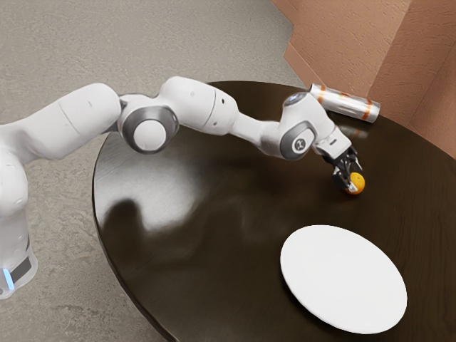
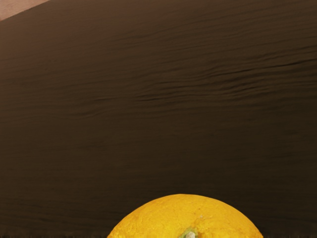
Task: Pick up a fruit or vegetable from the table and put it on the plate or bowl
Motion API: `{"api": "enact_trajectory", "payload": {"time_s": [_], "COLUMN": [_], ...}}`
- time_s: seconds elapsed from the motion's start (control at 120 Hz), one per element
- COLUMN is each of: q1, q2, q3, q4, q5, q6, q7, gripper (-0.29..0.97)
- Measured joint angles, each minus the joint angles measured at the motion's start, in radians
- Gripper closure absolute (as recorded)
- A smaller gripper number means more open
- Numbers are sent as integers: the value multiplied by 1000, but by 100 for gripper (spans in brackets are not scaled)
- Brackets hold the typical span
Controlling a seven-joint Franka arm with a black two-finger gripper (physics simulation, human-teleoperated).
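A small orange rests low over the dark round table, toward the exterior view's right. My black gripper points down over it, and its fingers hold the fruit from two sides. In the wrist view the orange bulges up just under my hand, stem end showing. A flat white plate lies on the table near the front edge, well below the orange in the exterior view.
A white cylinder with orange bands lies on its side at the table's back, near the brick-coloured wall. Bare dark tabletop separates the orange from the plate.
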Motion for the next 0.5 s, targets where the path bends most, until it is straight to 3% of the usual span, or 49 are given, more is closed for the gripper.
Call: {"api": "enact_trajectory", "payload": {"time_s": [0.292,0.5], "q1": [0,7], "q2": [15,15], "q3": [-8,-7], "q4": [0,-1], "q5": [-1,-5], "q6": [17,25], "q7": [-8,-34], "gripper": [7,34]}}
